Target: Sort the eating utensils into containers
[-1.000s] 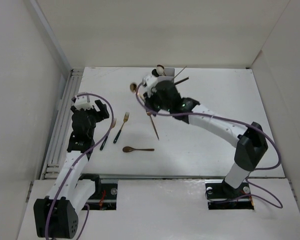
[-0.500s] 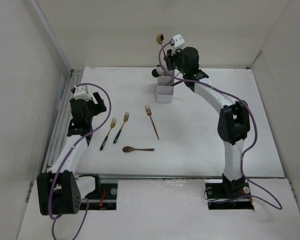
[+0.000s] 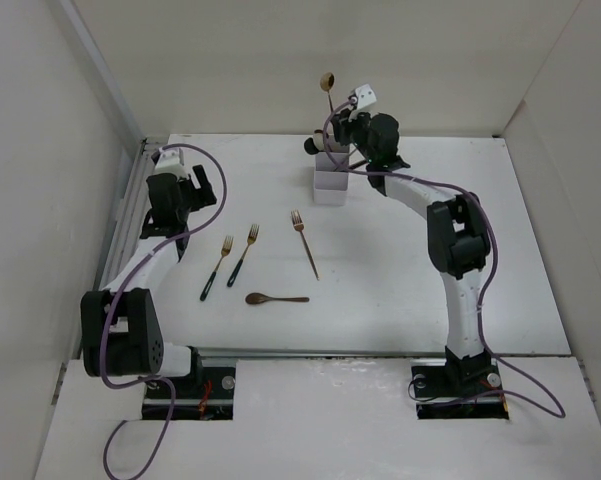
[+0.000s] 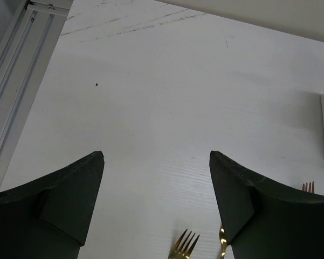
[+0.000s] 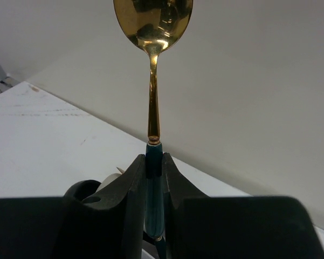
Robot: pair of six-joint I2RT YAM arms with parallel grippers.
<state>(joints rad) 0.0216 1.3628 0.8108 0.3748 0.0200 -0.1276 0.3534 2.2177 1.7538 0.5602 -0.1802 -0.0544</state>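
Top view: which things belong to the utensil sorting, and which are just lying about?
Job: gold spoon in right tool; white organizer; copper fork; two gold-headed forks; brown spoon.
Not job: aluminium rail; enclosure walls.

Bright, even light — soft shadows

I see a mirror-glossy gold metal spoon with a dark teal handle, matt black plastic fingers, a smooth matt white counter.
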